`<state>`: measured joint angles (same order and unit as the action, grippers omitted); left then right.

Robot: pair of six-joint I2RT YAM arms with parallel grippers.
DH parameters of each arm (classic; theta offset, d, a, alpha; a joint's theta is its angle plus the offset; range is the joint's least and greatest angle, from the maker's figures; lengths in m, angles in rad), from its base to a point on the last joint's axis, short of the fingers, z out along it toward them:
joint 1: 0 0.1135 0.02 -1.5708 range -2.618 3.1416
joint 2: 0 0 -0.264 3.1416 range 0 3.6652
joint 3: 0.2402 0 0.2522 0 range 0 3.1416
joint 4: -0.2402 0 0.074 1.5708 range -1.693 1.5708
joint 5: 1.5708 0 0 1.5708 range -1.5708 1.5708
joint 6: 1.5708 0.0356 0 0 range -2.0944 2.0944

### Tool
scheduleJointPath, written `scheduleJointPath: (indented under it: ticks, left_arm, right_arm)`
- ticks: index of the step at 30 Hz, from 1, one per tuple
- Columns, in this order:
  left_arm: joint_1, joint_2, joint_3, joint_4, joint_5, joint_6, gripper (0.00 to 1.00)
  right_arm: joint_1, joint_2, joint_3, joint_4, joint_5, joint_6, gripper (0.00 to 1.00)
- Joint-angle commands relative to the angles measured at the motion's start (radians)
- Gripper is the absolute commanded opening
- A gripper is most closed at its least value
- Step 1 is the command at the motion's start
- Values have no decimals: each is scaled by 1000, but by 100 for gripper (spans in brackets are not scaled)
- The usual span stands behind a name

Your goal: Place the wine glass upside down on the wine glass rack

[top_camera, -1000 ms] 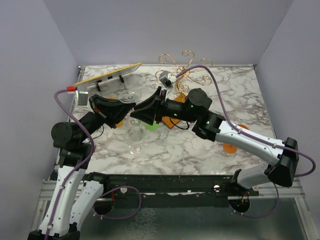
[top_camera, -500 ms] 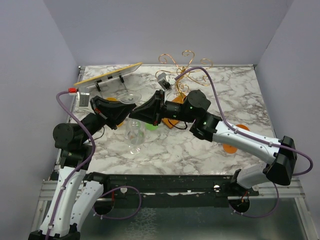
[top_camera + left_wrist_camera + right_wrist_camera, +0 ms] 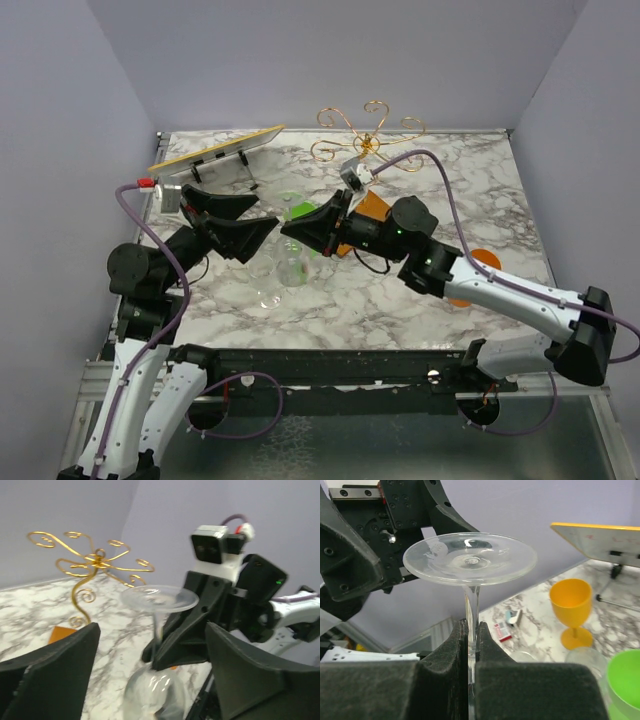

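Plain pale-lavender walls close the space in: a back wall (image 3: pixel 330 50) and two side walls (image 3: pixel 60 150). The counter (image 3: pixel 480 190) is white marble with grey veining, evenly lit, with only soft shadows. A black rail (image 3: pixel 330 365) runs along its near edge, with a speckled grey-green surface (image 3: pixel 400 440) below it.

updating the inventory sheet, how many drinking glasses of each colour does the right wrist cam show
clear: 3, the wine glass clamped by its stem in the right gripper, and two more clear glasses low on the table
orange: 1, the orange goblet
green: 1, the green cup, cut off by the frame edge
total: 5
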<state>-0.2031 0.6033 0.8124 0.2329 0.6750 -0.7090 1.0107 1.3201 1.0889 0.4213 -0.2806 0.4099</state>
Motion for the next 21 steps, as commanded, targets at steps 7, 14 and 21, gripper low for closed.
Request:
scheduleJointPath:
  ticks: [7, 14, 21]
  left_arm:
    - [1, -101, 154, -363, -191, 233, 99]
    - [1, -49, 170, -392, -242, 220, 99]
    - [0, 13, 146, -371, -249, 176, 99]
  right_arm:
    - [2, -336, -155, -234, 433, -178, 0]
    - [2, -413, -224, -326, 700, -229, 0]
    - [-5, -436, -246, -271, 835, -304, 0]
